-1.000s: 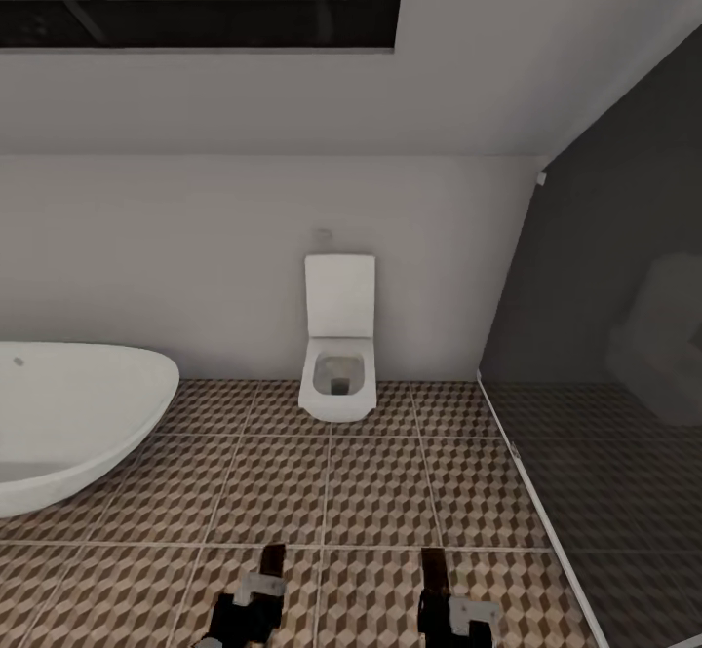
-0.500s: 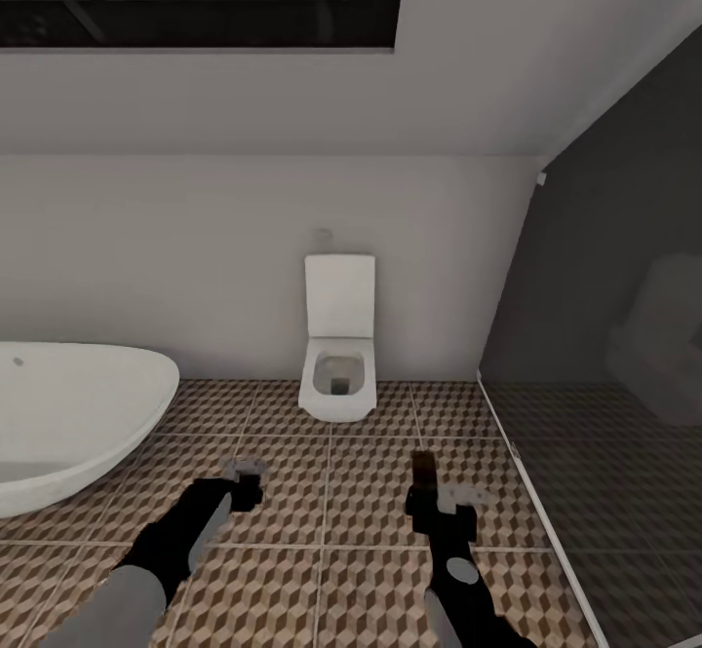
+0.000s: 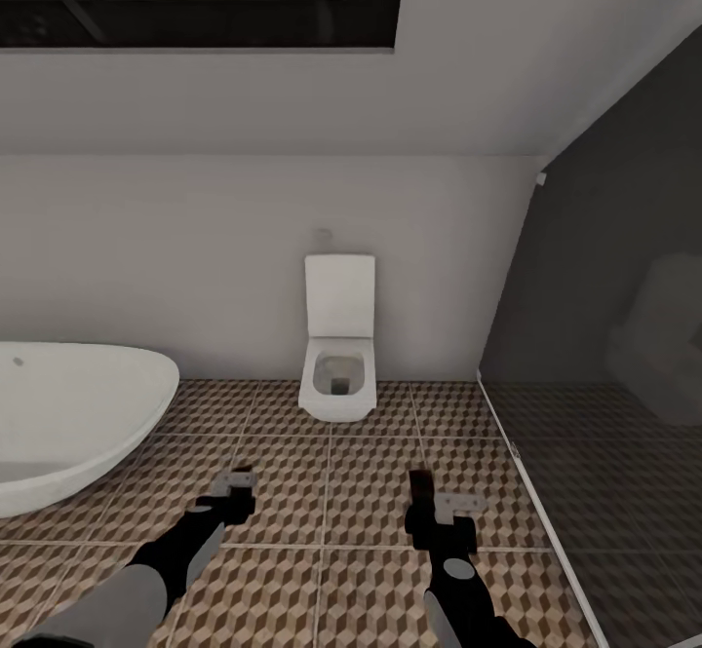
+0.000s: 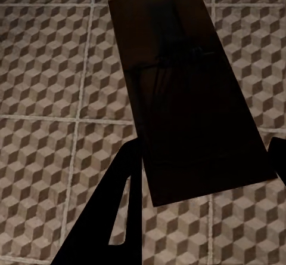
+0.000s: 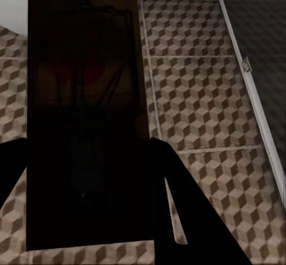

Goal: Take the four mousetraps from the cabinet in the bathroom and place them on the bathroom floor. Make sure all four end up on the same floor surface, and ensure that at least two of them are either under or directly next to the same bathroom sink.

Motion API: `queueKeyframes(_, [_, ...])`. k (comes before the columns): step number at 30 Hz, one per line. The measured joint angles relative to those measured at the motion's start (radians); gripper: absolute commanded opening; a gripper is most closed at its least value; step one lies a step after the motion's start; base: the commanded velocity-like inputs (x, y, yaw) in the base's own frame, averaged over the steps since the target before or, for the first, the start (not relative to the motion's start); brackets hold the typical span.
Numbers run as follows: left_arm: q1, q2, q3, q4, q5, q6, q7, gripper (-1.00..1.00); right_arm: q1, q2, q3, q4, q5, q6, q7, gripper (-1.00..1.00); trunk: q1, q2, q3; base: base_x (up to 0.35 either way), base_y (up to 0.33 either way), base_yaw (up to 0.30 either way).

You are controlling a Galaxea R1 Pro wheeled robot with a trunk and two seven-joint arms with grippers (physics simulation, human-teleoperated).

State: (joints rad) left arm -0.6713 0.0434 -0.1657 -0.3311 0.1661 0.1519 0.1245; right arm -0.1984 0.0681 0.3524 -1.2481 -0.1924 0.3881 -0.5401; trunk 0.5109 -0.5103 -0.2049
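Note:
Both arms reach out over the bathroom floor (image 3: 361, 473) of cube-patterned tiles. My left gripper (image 3: 237, 494) is shut on a mousetrap (image 4: 185, 86), a dark flat board held between its fingers above the tiles. In my right gripper (image 3: 429, 504), also shut, is a second mousetrap (image 5: 83, 86) with wire parts faintly visible; it shows as a dark upright strip (image 3: 420, 490) in the head view. The cabinet and the bathroom sink are out of view.
A white bathtub (image 3: 68, 414) stands at the left. A white toilet (image 3: 338, 356) is against the far wall. A dark glass shower screen (image 3: 604, 336) with a white floor rail (image 3: 531, 492) closes off the right.
Both arms have come up from the bottom edge and stretched forward over the tiles, then settled slightly lower. The camera has not moved.

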Motion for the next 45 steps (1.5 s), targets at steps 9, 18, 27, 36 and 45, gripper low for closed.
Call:
queueKeyframes(9, [0.000, 0.001, -0.006, 0.005, 0.000, -0.069, -0.002, -1.00, 0.000, 0.000, 0.000, -0.003, 0.001, 0.006, -0.005, -1.00, 0.000, 0.000, 0.000, 0.000, 0.000, 0.000])
queueKeyframes(18, [0.000, 0.003, -0.012, -0.005, 0.000, -0.069, 0.005, -1.00, 0.000, -0.002, 0.000, -0.052, -0.001, 0.007, -0.010, -1.00, 0.000, 0.000, 0.000, 0.000, 0.000, 0.000])
queueKeyframes(27, [0.000, 0.000, -0.013, 0.001, 0.002, -0.067, 0.002, -1.00, 0.000, -0.002, -0.001, -0.065, -0.001, 0.010, -0.012, -1.00, 0.000, 0.000, -0.006, 0.000, 0.000, 0.000])
queueKeyframes(36, [0.000, -0.013, -0.013, 0.005, 0.002, -0.067, 0.000, -1.00, 0.000, -0.002, -0.043, -0.065, -0.001, 0.011, -0.011, -1.00, 0.035, -0.063, -0.048, 0.000, 0.000, 0.000])
queueKeyframes(45, [0.000, -0.021, -0.013, 0.018, 0.002, -0.067, 0.000, -1.00, 0.000, -0.003, -0.059, -0.065, -0.001, 0.011, -0.011, -1.00, 0.069, -0.126, -0.091, 0.000, 0.000, 0.000])
